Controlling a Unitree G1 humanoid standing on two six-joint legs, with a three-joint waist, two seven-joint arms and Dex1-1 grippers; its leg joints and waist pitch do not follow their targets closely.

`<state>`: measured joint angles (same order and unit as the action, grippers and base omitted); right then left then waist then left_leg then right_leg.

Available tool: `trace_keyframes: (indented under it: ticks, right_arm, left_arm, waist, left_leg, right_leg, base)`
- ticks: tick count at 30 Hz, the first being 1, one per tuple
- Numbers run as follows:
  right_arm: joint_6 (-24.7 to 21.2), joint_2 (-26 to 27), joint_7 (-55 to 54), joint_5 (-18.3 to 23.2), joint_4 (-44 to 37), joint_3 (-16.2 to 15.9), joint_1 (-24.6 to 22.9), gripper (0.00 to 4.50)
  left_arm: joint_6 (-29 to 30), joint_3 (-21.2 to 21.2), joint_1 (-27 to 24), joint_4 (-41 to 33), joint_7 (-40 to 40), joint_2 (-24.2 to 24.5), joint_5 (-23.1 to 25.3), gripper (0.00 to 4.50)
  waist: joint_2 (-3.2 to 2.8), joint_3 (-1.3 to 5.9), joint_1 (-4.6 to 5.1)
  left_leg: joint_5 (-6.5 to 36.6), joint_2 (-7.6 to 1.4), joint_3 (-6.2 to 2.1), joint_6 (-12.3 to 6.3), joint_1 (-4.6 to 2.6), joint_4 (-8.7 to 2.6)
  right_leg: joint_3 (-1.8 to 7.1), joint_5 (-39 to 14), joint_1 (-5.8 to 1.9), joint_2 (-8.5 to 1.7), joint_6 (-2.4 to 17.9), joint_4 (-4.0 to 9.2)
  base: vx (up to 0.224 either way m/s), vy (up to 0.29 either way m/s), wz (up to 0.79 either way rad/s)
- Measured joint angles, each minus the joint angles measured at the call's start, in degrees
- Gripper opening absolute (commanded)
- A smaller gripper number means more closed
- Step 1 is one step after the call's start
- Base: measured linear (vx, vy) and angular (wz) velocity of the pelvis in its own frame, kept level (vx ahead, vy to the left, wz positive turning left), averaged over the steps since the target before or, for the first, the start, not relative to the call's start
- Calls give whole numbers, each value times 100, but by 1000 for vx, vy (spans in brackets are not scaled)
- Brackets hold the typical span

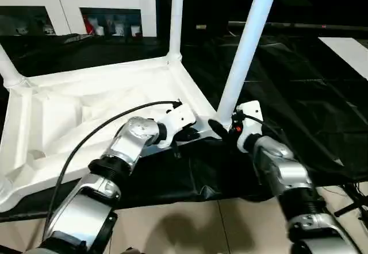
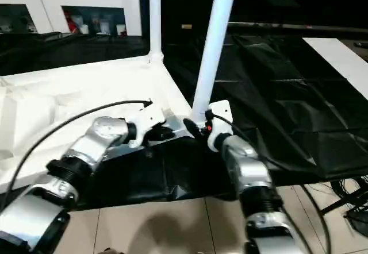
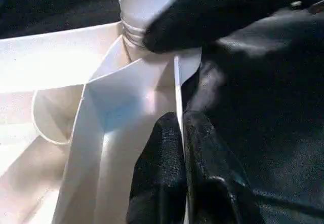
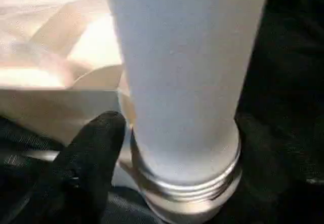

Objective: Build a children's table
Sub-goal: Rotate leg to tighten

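Observation:
The children's table lies upside down: its white ribbed tabletop (image 1: 86,110) rests on a black sheet. One white leg (image 1: 176,18) stands in the far corner socket, and another (image 1: 8,70) rises at the left edge. A third leg (image 1: 247,47) leans over the near right corner, its threaded end (image 4: 187,183) bare just above the socket. My left gripper (image 1: 192,132) is shut on the tabletop's thin rim (image 3: 178,82) beside that corner. My right gripper (image 1: 227,129) is at the base of the leaning leg (image 4: 187,57).
A black sheet (image 1: 299,93) covers the work table under and to the right of the tabletop. A white cabinet (image 1: 75,7) with glass doors stands at the back left. Pale tiles (image 1: 190,225) show in front, and cables (image 2: 351,208) lie at the right.

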<state>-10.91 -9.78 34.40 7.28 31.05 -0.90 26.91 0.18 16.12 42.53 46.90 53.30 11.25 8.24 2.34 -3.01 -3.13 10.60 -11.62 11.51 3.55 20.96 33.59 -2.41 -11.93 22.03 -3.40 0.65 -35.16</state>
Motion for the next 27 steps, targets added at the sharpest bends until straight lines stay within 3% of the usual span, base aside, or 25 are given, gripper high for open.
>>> trace_keyframes:
  ticks: [3,9,14,27]
  right_arm:
    - [-33,-580,1108,129,-410,-288,-209,387]
    - [-240,-1056,2157,268,-803,-477,-224,387]
    - [-256,-1143,2415,343,-857,-628,-224,387]
    - [-232,-1202,2578,332,-834,-655,-221,286]
  left_arm:
    - [-161,7,-178,-241,647,325,-174,0]
    - [-381,2,-319,-368,1351,630,-347,0]
    - [-280,-3,-418,-573,1647,741,-424,0]
    - [-213,4,-482,-680,1845,777,-505,0]
  waist:
    - [-4,-2,-3]
    - [-2,-2,-21]
    - [0,-2,-36]
    - [1,-1,-46]
  left_leg:
    - [-1,-2,0,-2,1,2]
    - [0,-2,1,-2,2,5]
    - [0,-2,1,-2,2,5]
    - [0,-2,2,-2,2,6]
  right_leg:
    - [1,-10,0,2,-7,-1]
    - [3,-10,0,2,-7,1]
    - [2,-11,0,2,-7,2]
    - [2,-12,0,1,-7,0]
  base:
    - [0,0,0]
    - [0,0,0]
    - [0,0,0]
    - [0,0,0]
